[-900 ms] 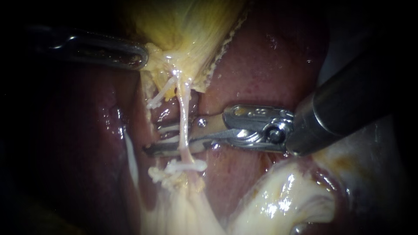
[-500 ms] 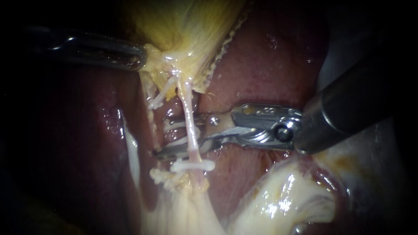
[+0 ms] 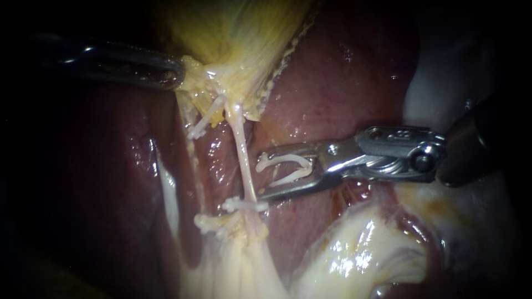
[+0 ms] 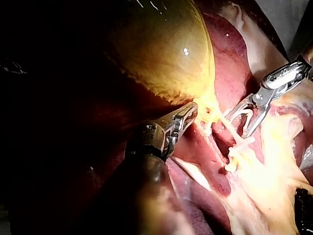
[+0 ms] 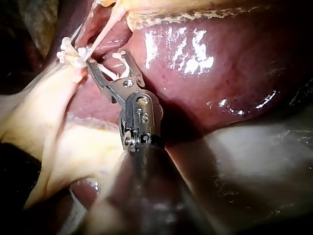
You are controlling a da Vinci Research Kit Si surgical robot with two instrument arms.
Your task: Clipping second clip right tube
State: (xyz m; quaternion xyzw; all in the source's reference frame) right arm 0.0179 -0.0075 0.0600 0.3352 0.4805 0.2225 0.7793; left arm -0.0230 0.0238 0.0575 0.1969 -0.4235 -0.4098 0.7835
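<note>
far to the left of the right tube, the left instrument (image 3: pixel 176 73), a dark slim shaft with grey metal jaws, is coming in and its jaws are clamping the lower edge of the yellow bulging gallbladder (image 3: pixel 238 33). the gallbladder is hanging above the tube's upper end. just left of the tube, a short white frayed strand (image 3: pixel 204 122) is dangling from the same yellow edge.

now the tube itself: the right tube (image 3: pixel 243 160), thin, pale pink and stretched taut, is running down from the gallbladder to the creamy tissue below. a closed white clip (image 3: pixel 244 206) is sitting crosswise on its lower end.

just right of the tube, the right instrument (image 3: pixel 260 177) with its silver hinged jaws is lying beside it, not around it. its jaws are standing apart and carrying an open white clip (image 3: pixel 285 166), one curved leg against each jaw. the lower jaw tip is lying close to the closed white clip; whether they are touching, i cannot tell.

behind and right of the tube, the glossy dark red liver (image 3: pixel 332 83) is filling the background, and down to its right a shiny cream fold of fatty tissue (image 3: pixel 354 254) is lying.
</note>
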